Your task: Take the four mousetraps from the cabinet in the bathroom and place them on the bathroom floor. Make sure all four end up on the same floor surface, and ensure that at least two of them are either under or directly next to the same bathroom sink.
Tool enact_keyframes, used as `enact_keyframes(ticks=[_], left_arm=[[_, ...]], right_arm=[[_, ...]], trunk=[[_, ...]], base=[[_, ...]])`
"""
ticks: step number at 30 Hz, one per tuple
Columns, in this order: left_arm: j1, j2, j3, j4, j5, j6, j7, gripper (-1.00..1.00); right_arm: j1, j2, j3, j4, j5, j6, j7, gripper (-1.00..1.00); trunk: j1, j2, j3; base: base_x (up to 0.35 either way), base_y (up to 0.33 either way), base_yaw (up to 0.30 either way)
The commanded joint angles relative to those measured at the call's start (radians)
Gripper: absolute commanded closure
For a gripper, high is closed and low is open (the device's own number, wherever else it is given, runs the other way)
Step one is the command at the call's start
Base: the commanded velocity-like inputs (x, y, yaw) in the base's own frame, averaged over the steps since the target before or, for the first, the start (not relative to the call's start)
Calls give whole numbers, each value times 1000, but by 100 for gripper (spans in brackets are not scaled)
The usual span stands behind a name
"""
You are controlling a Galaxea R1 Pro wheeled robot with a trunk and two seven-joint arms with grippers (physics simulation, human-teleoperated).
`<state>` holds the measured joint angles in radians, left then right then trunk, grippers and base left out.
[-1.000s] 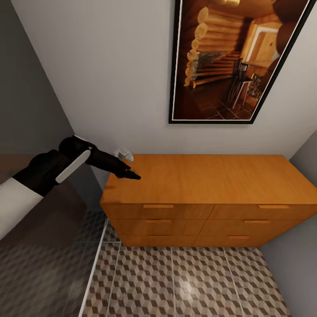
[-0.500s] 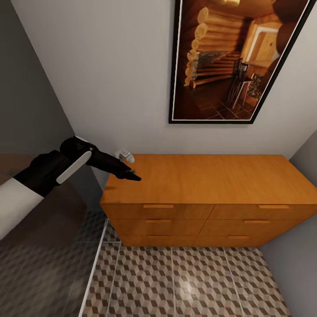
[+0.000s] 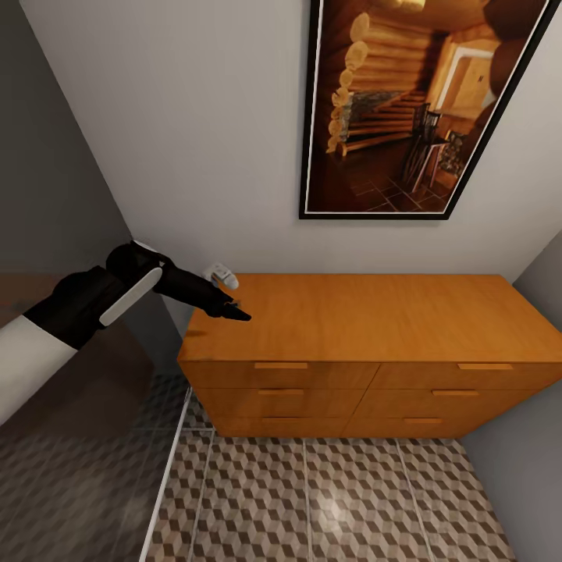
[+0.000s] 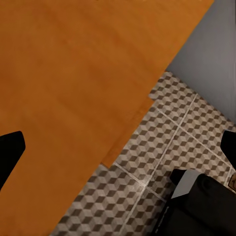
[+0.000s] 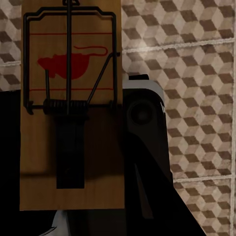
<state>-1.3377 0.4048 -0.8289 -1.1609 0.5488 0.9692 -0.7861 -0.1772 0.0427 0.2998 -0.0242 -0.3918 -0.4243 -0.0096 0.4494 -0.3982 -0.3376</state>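
Observation:
The cabinet is a low orange-brown chest with all its drawers shut and a mousetrap on its top at the left, mostly hidden by my left gripper. My left gripper hovers open over the top's left front corner. In the left wrist view its fingertips stand far apart at the picture's edges, with nothing between them, above the cabinet top and the bathroom floor. A mousetrap, a wooden slab with a red mouse print and a dark metal spring bar, hangs close to the camera above the cube-patterned tiles. My right gripper is shut on it and mostly hidden behind it.
A dark-framed picture of a log interior hangs above the cabinet. A dark glass panel stands at the left, and a grey wall closes in on the right. The tiled floor lies in front of the drawers.

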Motion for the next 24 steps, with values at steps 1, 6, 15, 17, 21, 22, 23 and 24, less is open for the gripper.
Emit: enact_keyframes(ticks=[1,6,15,17,21,22,23,24], left_arm=[[-1,2,-2,-8,2,4,-1,-100],[-1,17,1,-41,3,3,-33,-100],[-1,43,65,-19,1,-47,-170,-100],[-1,50,94,8,2,-71,-182,-100],[-1,81,133,48,5,-124,-255,-100],[-1,94,138,54,4,-149,-294,-100],[-1,101,140,56,4,-163,-314,-100],[-1,117,143,60,3,-197,-352,-100]], right_arm=[[-1,0,8,1,-12,-4,2,100],[-1,0,8,1,-12,-4,2,100],[-1,0,8,1,-12,-4,2,100],[-1,0,8,1,-12,-4,2,100],[-1,0,9,1,-12,-4,2,100],[-1,0,9,1,-12,-4,2,100],[-1,0,9,1,-12,-4,2,100],[-1,0,9,1,-12,-4,2,100]], trunk=[[1,-2,-2],[1,-2,-2],[1,-2,-2],[1,-2,-2],[1,-2,-2],[1,-2,-2],[1,-2,-2],[1,-2,-2]], base=[[0,0,0],[0,0,0],[0,0,0],[0,0,0],[0,0,0],[0,0,0],[0,0,0],[0,0,0]])
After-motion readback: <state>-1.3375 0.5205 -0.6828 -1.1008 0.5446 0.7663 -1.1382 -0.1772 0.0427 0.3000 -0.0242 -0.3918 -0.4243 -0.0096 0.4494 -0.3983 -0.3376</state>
